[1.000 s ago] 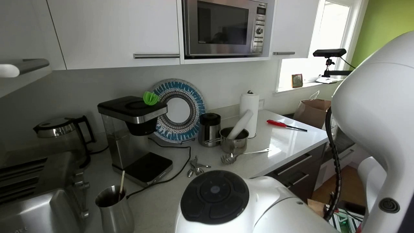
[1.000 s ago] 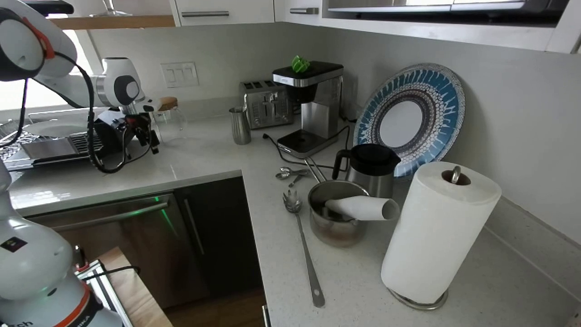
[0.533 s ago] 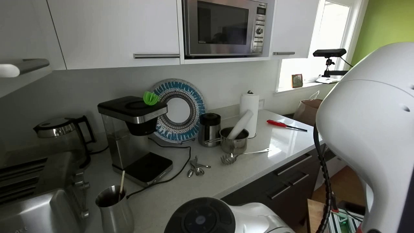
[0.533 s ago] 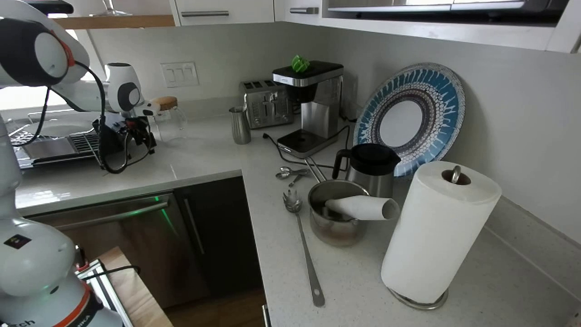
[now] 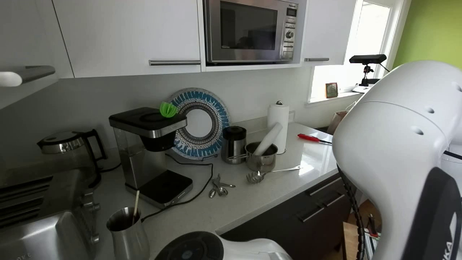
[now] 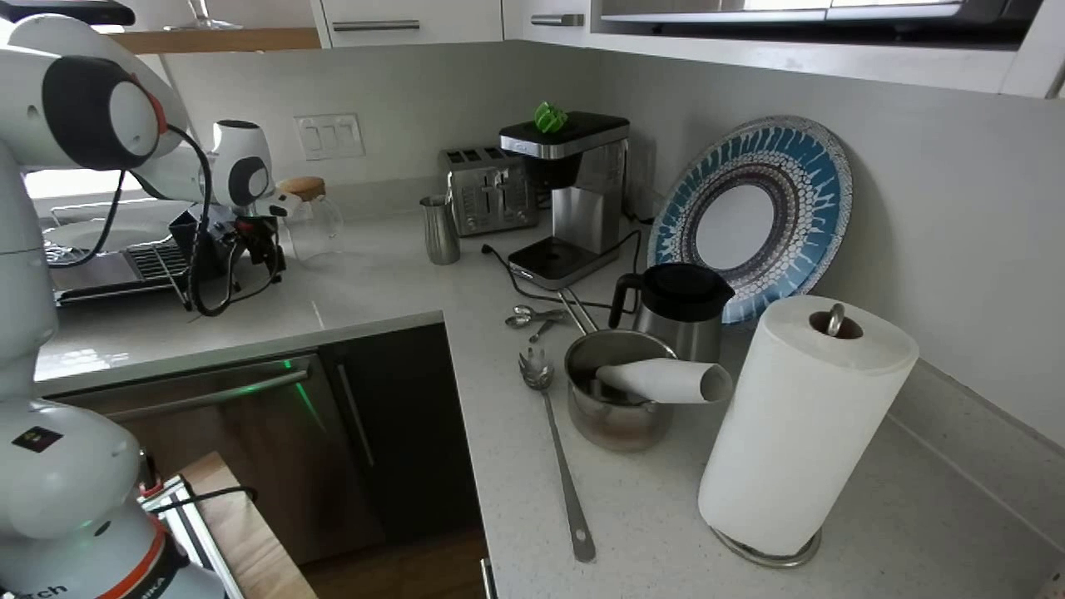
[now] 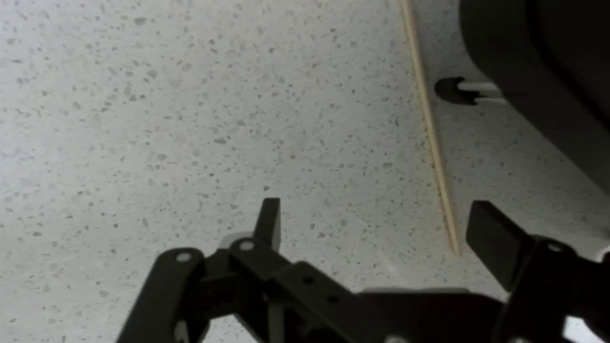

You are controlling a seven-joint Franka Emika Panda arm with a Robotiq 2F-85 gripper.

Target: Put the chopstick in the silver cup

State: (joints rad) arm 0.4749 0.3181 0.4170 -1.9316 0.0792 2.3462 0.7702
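Observation:
A thin light wooden chopstick (image 7: 430,128) lies on the speckled counter in the wrist view. My gripper (image 7: 374,205) is open and empty. The chopstick's lower end shows between the fingers, nearer the right finger; its upper end runs out of the picture. The silver cup (image 5: 131,240) stands upright on the counter, with a wooden stick (image 5: 136,206) rising out of it. The cup also shows beside the toaster in an exterior view (image 6: 441,231). There my gripper (image 6: 262,266) is low over the counter left of the cup, its fingers too dark to make out.
A dish rack (image 6: 116,279) stands behind the gripper, and a cork-lidded glass jar (image 6: 308,233) is close to its right. In the wrist view a dark object (image 7: 548,71) with a black-footed metal leg (image 7: 455,90) is right of the chopstick. A toaster (image 6: 491,195) and coffee maker (image 6: 574,200) stand farther right.
The arm has shifted: its elbow has moved right in an exterior view, and the hand has sunk slightly. In the other picture the arm moved down and left. The cup and its stick have not moved.

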